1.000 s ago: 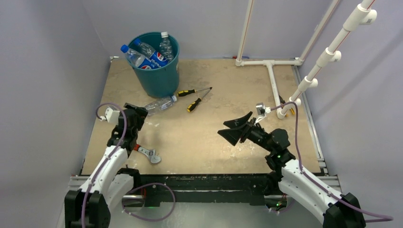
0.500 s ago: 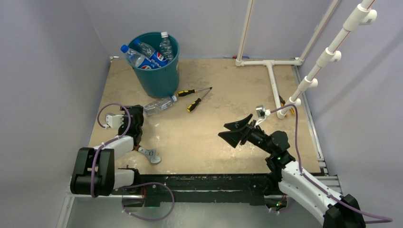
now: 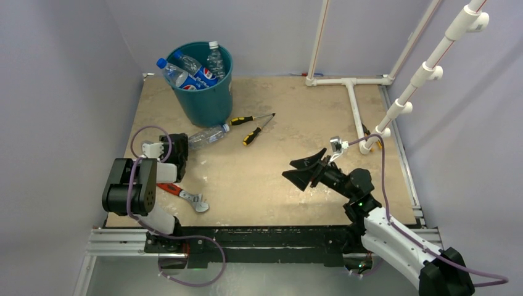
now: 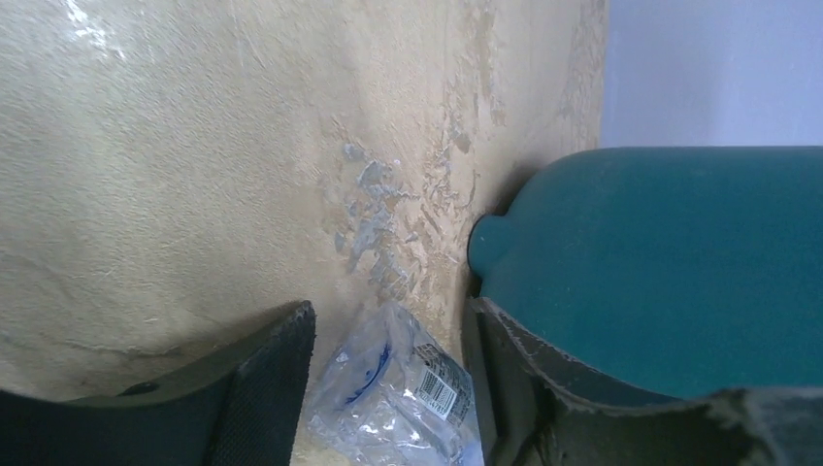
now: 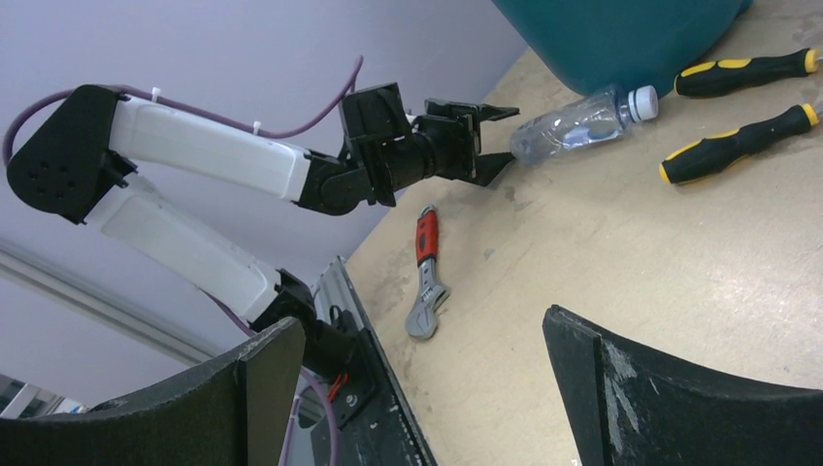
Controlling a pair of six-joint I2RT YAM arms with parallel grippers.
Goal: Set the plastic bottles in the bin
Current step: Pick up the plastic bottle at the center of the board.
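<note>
One clear plastic bottle (image 3: 206,135) lies on its side on the tan table, its white cap toward the screwdrivers. My left gripper (image 3: 181,147) has its jaws closing around the bottle's crumpled base (image 4: 408,398), right beside the teal bin (image 4: 679,262). In the right wrist view the left gripper (image 5: 495,141) is at that bottle's base. The bin (image 3: 210,102) stands at the back left with several bottles (image 3: 185,71) sticking out of it. My right gripper (image 3: 305,169) hovers wide open over mid-table, empty (image 5: 422,325).
Two yellow-and-black screwdrivers (image 3: 253,118) (image 3: 258,131) lie just right of the bottle's cap. A red-handled wrench (image 3: 188,197) lies near the front left edge. White pipes (image 3: 351,92) run along the back right. Walls close in on the left and right.
The left arm has folded down. Its jaws have narrowed around the bottle's base. The bottle and the right arm have barely moved.
</note>
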